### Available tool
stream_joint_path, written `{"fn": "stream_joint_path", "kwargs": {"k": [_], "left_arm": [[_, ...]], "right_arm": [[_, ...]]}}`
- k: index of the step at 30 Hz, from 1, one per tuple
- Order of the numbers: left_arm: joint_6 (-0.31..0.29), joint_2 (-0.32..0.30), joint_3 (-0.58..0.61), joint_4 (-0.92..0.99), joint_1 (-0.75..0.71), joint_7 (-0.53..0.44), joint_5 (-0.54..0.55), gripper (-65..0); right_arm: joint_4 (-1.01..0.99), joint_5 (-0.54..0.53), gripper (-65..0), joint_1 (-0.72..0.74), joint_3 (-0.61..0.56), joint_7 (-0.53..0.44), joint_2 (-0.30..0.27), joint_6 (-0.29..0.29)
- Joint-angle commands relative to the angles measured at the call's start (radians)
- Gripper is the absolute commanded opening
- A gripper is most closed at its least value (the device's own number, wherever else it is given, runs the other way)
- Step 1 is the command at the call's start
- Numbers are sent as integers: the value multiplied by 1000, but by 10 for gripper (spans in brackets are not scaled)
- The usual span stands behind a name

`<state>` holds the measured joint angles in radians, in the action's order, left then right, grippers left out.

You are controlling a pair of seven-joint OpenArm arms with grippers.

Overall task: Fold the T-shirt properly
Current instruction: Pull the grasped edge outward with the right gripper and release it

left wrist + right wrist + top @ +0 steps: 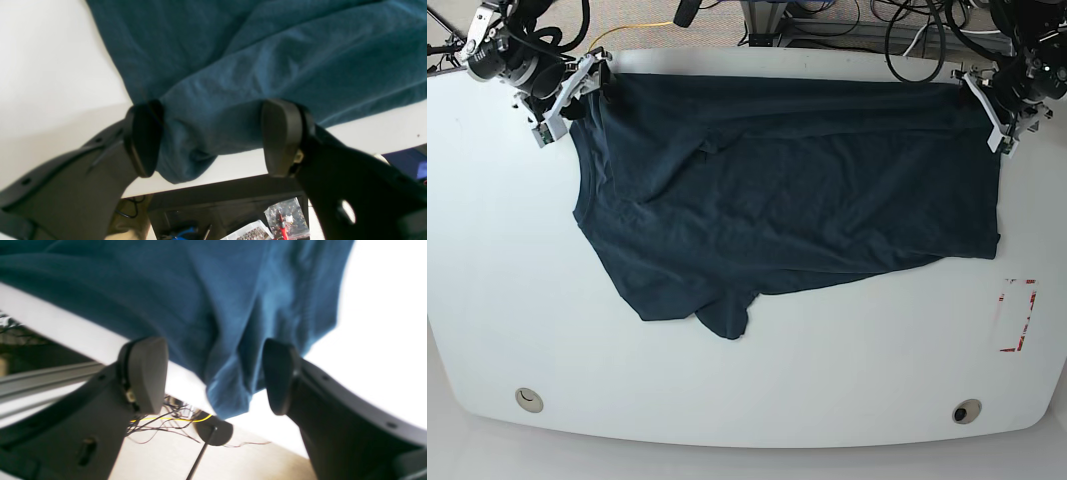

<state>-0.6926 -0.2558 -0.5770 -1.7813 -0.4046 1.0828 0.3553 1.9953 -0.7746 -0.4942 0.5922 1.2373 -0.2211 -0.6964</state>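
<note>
The dark blue T-shirt (787,190) lies spread and wrinkled across the far half of the white table (747,390), with one fold pointing toward the front. At its far left corner in the base view is my right gripper (577,92). In the right wrist view that right gripper (213,376) is open, and a hanging corner of the T-shirt (230,390) sits loose between its wide-apart pads. My left gripper (993,112) is at the far right corner. In the left wrist view the left gripper (213,140) is open around a bunched corner of the T-shirt (267,60) at the table edge.
A red tape outline is near the table's right edge. Two round grommets (527,400) (967,411) sit near the front edge. Cables and a metal rail (50,376) run behind the far edge, with parts boxes (253,230) below it.
</note>
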Motion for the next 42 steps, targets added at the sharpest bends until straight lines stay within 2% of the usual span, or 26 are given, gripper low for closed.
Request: {"fn": "stream_joint_path", "kwargs": {"k": [1,6,10,15,18,20,22,28,34,42], "left_arm": [[3,-13,-8,-19,2,-11,3,-219],[3,-13,-4,-19,3,-11,3,-221],[3,-13,-2,-13,3,-11,3,-221],[3,-13,-1,-13,3,-11,1,-221],[3,-13,1,-10,3,-11,0,-221],[3,-18,19,7,3,-11,-11,-219],[3,-35,42,31,5,-14,-49,-218],[3,-38,71,80,5,-120,-123,-217],[3,-43,68,137,5,-131,-131,-217],[1,-43,68,139,5,-131,-131,-217]], "right_arm": [[17,63,-198,2,2,-11,16,-2],[15,205,-90,21,1,-37,47,-2],[14,277,-89,22,-30,-64,62,-2],[-43,375,-89,21,-119,-167,65,-2],[-109,395,-89,21,-123,-204,65,-2],[-141,401,-89,22,-123,-233,56,-2],[-150,401,-89,24,-123,-256,21,-2],[-158,393,-89,19,-122,-261,-62,-2],[-158,392,-89,18,-122,-261,-137,-2],[-158,393,-89,22,-36,-261,-171,-2]]}}
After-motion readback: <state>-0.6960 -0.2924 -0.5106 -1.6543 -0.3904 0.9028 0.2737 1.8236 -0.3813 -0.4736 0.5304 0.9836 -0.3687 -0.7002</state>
